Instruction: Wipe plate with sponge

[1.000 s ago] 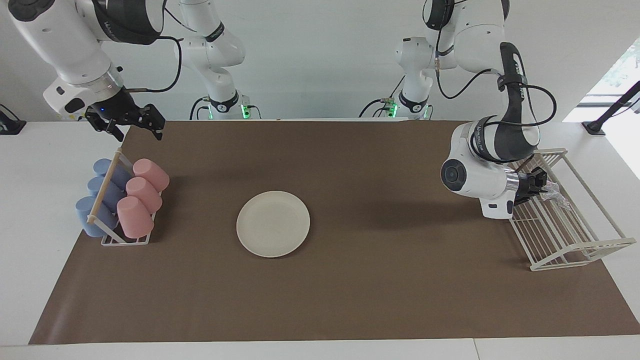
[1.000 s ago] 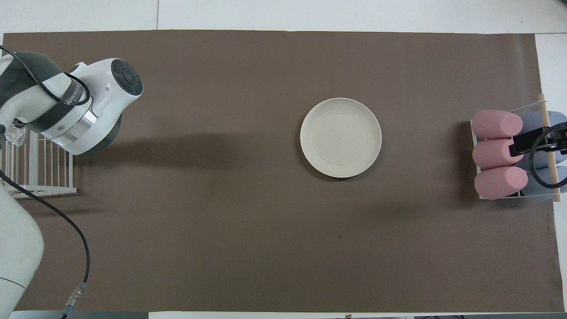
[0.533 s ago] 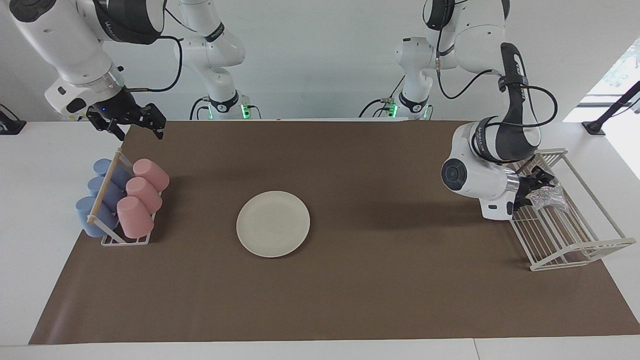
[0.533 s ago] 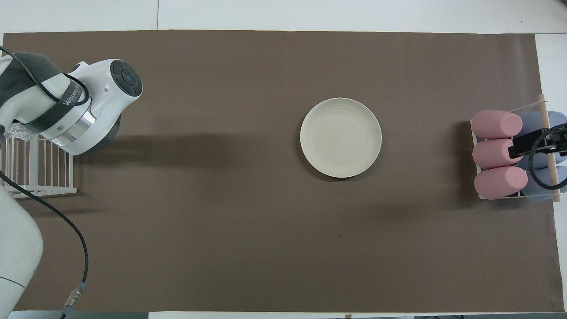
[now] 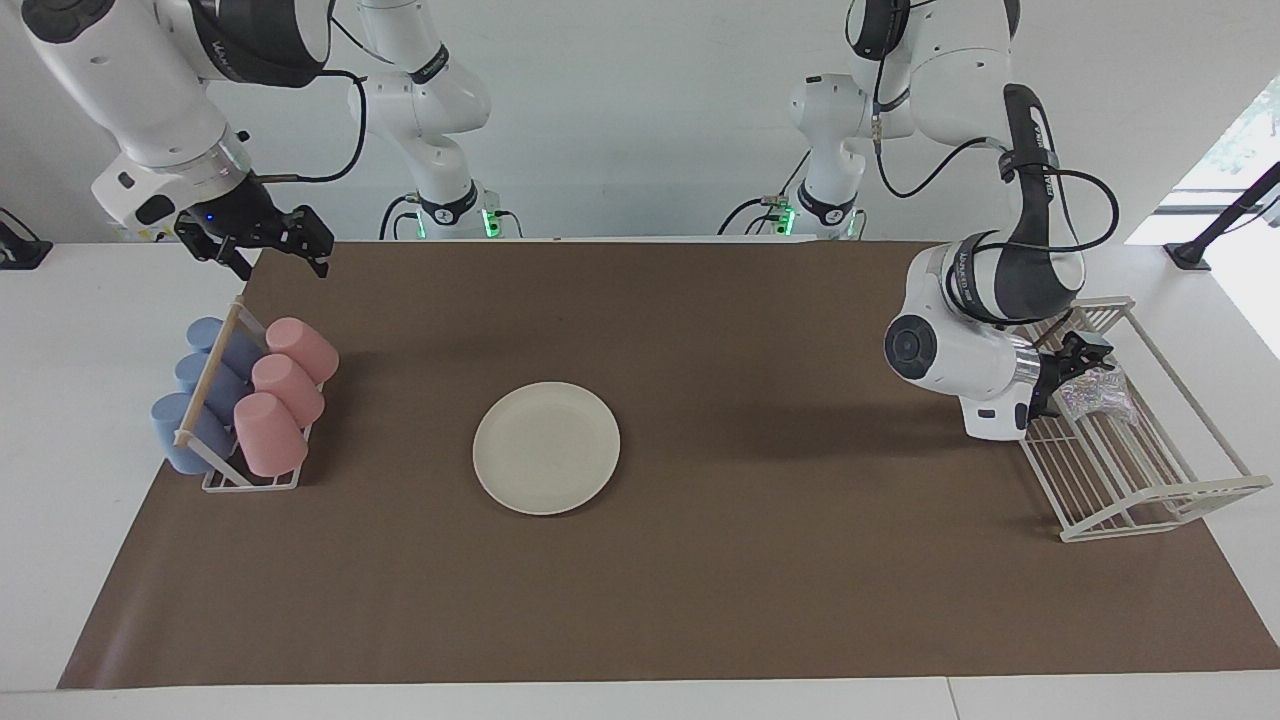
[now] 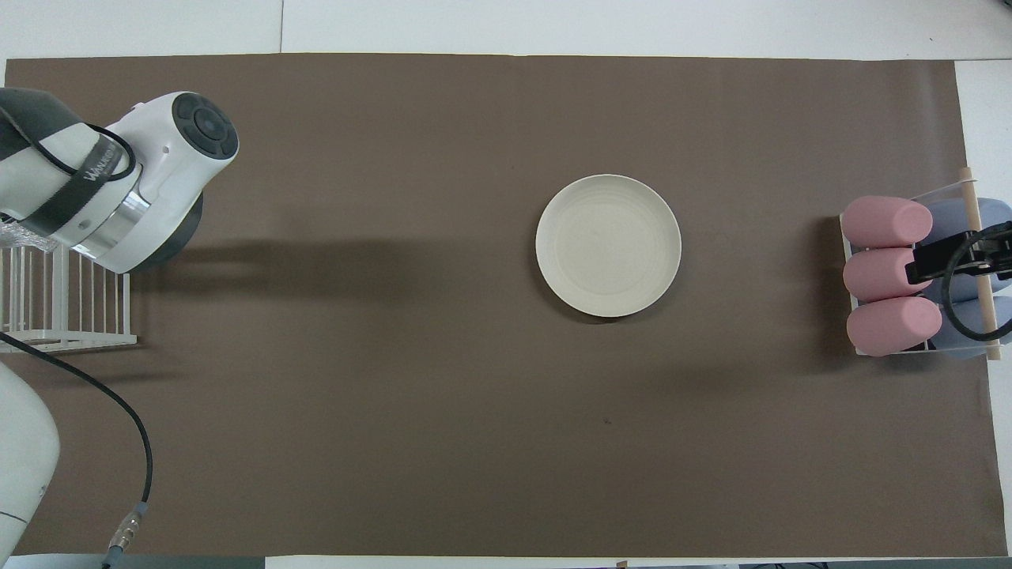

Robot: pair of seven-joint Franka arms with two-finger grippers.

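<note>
Plate: one plate (image 5: 546, 447), round, flat, off-white with a shallow rim; it lies bare on the brown mat (image 5: 700, 600) near the middle of the table (image 5: 60, 330); nothing rests on it
Sponge: one sponge (image 5: 1088, 391), silvery, glittering mesh, crumpled; well apart from the plate, toward the left arm's end of the table, at the white wire rack (image 5: 1140, 450); whether it rests on the wires I cannot tell
Left hand: the left hand (image 5: 1068, 368) is at the sponge over the rack; its fingers are open at the sponge, not grasping it; the arm's white wrist hides much of the rack from above
Right hand: the right hand (image 5: 262, 238) hangs in the air well apart from the plate, over the table's edge by the cup holder (image 5: 250, 478); fingers spread, holding nothing; this arm waits
Cups: six, lying on their sides in the holder, well apart from the plate toward the right arm's end; three pink cups (image 5: 285, 392) on the plate's side, three blue cups (image 5: 195, 400) on the outer side; a wooden bar (image 5: 208, 375) runs above them
Way to plate: open mat all round the plate
</note>
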